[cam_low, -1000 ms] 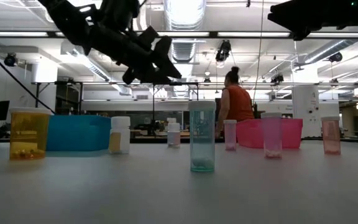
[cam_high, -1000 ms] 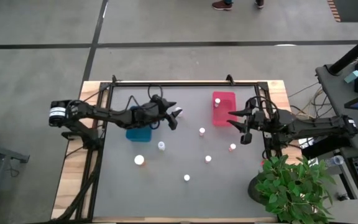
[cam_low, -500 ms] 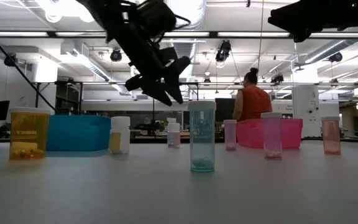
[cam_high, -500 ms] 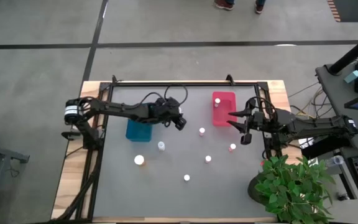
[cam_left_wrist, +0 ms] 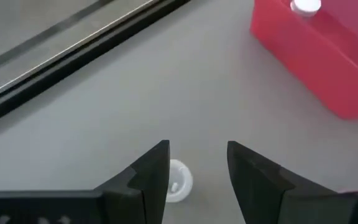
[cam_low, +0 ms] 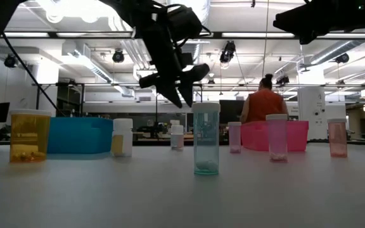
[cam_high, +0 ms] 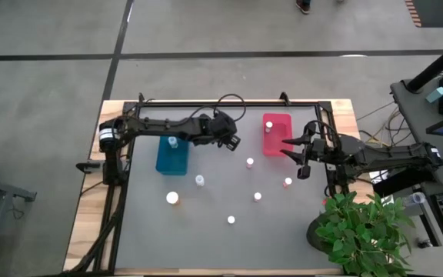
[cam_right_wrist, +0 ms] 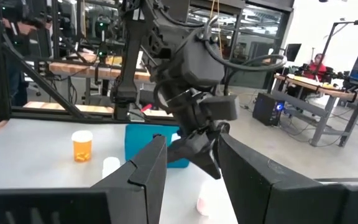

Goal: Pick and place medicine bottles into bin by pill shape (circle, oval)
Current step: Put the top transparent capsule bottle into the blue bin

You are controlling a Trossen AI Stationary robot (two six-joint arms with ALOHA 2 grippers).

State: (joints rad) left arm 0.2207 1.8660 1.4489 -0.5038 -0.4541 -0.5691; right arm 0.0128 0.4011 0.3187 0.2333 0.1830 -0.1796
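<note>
- Bottles: seven stand loose around the middle of the surface (cam_high: 129, 246); one (cam_high: 249, 162) sits just ahead of the left tool.
- One is in the blue bin (cam_high: 172, 158), one in the red bin (cam_high: 277, 135).
- Likely light, stiff, smooth plastic that tips easily; best taken across the body below the cap.
- Left tool (cam_high: 231, 141): hovers open and empty near the far edge's middle.
- Right tool (cam_high: 297, 154): open, empty, beside the red bin.

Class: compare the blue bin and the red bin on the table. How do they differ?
The blue bin lies on the table's left half; the red bin lies on its right half. The left arm crosses above the blue bin; the right end effector waits beside the red bin. Each holds one white-capped bottle.
</note>
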